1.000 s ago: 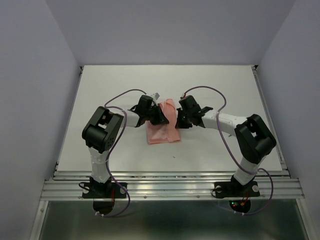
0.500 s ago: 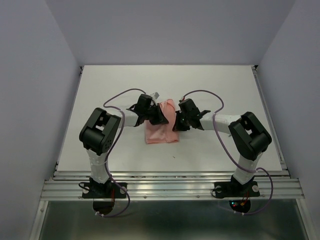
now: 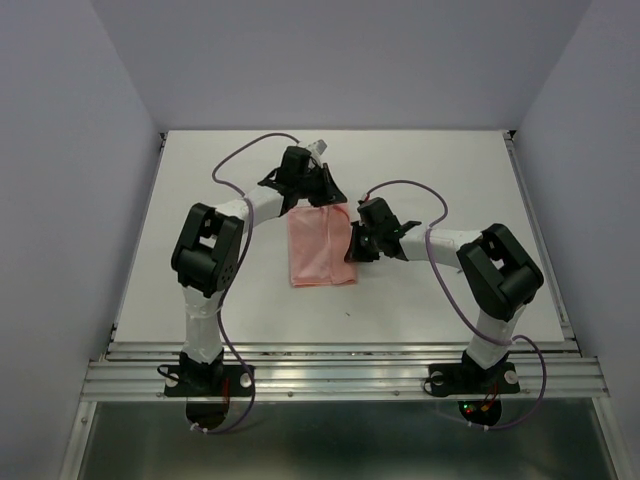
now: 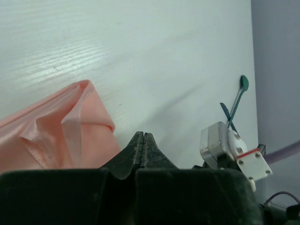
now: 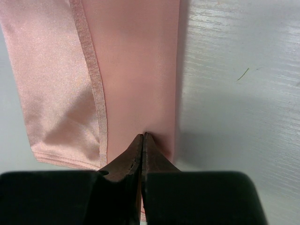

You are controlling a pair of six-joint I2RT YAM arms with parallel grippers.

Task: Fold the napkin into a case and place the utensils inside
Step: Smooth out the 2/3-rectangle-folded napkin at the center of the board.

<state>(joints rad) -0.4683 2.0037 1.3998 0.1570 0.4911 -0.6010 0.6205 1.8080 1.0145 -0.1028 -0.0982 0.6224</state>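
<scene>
The salmon-pink napkin lies folded into a mostly flat upright rectangle mid-table. My left gripper hangs at its far right corner. In the left wrist view this gripper is shut on nothing, with the napkin's raised fold to its left. My right gripper is at the napkin's right edge. It is shut, and its tips press down on the top layer of the napkin beside a hemmed edge. Two dark-teal utensils lie crossed near the wall, seen only in the left wrist view.
The white table is walled on three sides, with a metal rail along its near edge. Purple cables loop over both arms. A small white and metal block shows close to the left gripper.
My left gripper has swung toward the far side of the table, off the bunched cloth. The napkin's far right corner is still rumpled. The right gripper stays on the right edge.
</scene>
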